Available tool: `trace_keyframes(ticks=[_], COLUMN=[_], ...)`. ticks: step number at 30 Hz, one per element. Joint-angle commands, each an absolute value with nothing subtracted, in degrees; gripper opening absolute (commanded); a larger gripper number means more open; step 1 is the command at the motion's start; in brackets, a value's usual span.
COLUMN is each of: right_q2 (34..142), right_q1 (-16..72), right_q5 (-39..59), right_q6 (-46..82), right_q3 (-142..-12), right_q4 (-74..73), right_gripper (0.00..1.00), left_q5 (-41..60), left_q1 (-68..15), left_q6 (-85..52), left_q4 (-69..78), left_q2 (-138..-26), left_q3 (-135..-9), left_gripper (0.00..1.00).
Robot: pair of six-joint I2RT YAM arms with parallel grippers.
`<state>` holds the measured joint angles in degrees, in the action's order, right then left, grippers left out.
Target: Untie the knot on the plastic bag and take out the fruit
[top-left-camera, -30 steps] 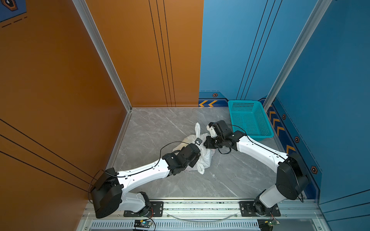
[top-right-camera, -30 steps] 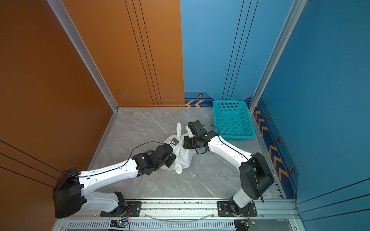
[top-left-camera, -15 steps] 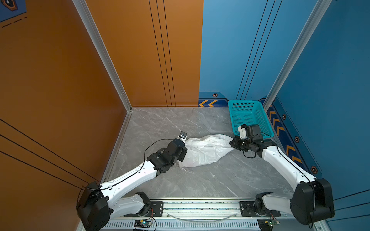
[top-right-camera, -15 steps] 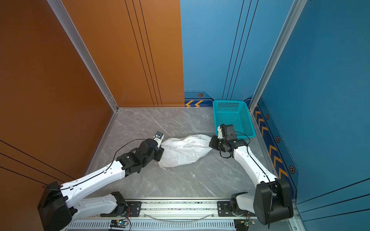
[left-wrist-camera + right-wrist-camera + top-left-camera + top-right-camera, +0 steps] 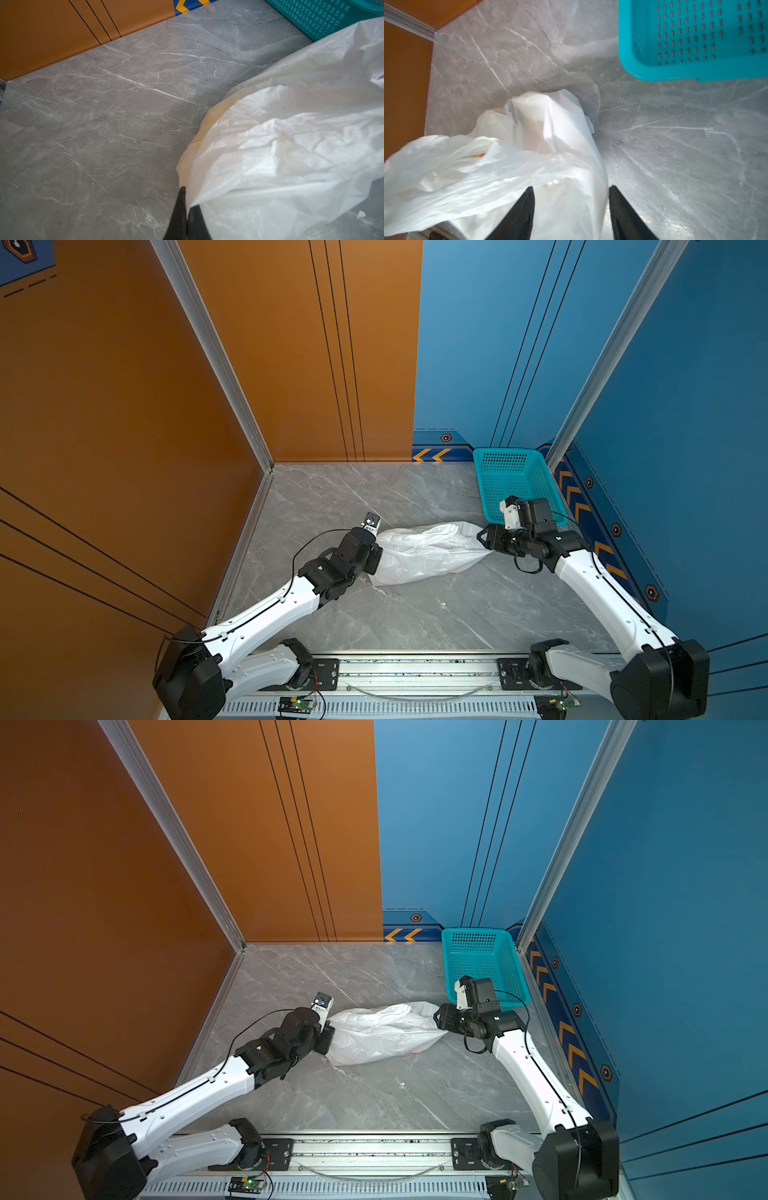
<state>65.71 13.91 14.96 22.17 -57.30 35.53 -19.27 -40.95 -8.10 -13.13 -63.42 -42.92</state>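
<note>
Nearest, my left gripper point(image 5: 188, 199) is pinching shut on one end of the thin, crinkly translucent white plastic bag point(image 5: 424, 551) lying on the grey marble tabletop point(image 5: 374, 497), while my right gripper point(image 5: 571, 188) is gaping open astride the other, the film limp and slippery, best gripped bunched, I judge, with the teal perforated basket point(image 5: 505, 451) beyond.

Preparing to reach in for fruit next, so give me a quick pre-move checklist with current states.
1. Grip of left tool on the plastic bag: ok, shut on its edge.
2. Opening of right tool: ok, jaws apart astride the bag's other end.
3. Undoing of the knot: cannot tell, no tied tail shows.
4. Removal of fruit: not ok, orange only glimpsed inside the folds.
5. Position of teal basket: ok, upright near the right tool.
</note>
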Motion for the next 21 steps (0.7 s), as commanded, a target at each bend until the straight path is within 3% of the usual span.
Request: trace_keyframes(ticks=[1,6,16,21], right_q2=[64.6,68.5,71.9,70.9], right_q1=[18.5,26.8,30.9,31.0], right_q5=[8.0,5.0,3.7,3.9], right_q6=[14.0,5.7,-3.2,-5.4], right_q3=[-63.0,-66.0,-65.1,-63.3], right_q4=[41.8,42.7,42.0,40.0], right_gripper=[0.69,0.82,0.85,0.91], left_q5=[-18.4,-18.7,-18.1,-17.1], left_q1=[-41.2,-40.9,-38.6,-37.0], left_q6=[-6.7,-6.9,-7.4,-7.5], left_q4=[-11.3,-9.1,-10.1,-10.3], left_q2=[-63.1,-63.3,-62.9,-62.4], left_q3=[-44.2,-44.3,-44.1,-43.6], left_gripper=[0.00,0.00,0.00,0.00])
